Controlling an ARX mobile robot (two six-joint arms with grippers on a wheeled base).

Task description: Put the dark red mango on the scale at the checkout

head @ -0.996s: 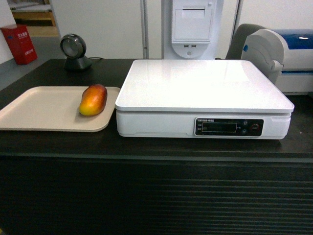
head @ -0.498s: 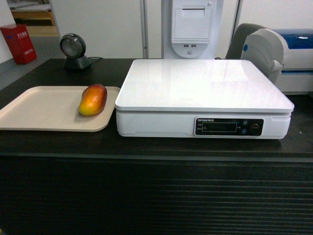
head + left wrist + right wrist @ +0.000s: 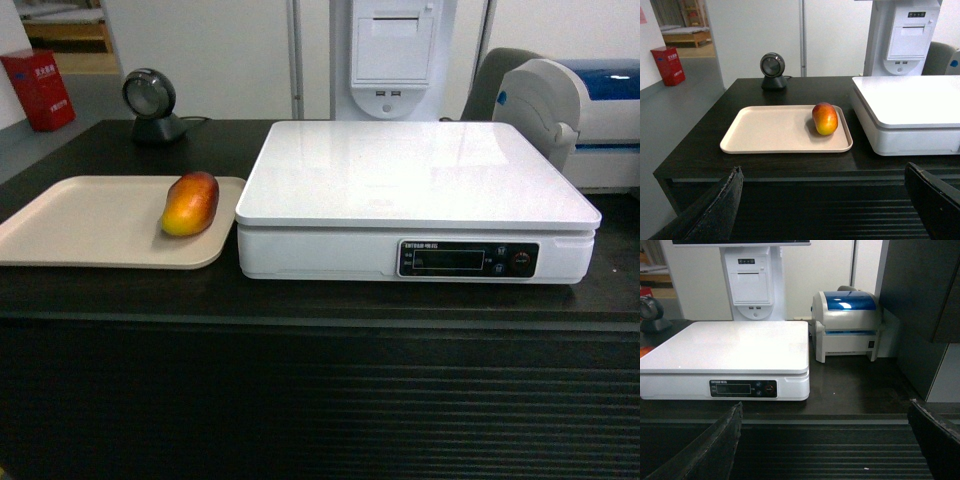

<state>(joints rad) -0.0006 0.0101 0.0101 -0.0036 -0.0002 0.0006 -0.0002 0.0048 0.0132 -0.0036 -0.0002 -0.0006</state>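
No change is seen against the earlier views: the mango (image 3: 190,203) is left on the beige tray (image 3: 80,225) at nine o'clock of the scale (image 3: 415,175) on the table (image 3: 300,300), both pincers (image 3: 825,200) (image 3: 825,440) are held open, so nothing is begun.

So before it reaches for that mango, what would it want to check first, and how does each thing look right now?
1. Mango in plain sight, nothing covering it: ok, it lies on the beige tray, near the end beside the scale.
2. Top of the scale free to take it: ok, nothing lies on it.
3. Left hand open: ok, its fingers stand wide apart, short of the counter.
4. Right hand open and out of the way: ok, also short of the counter.
5. Scale switched on: cannot tell, the display is too dark to read.
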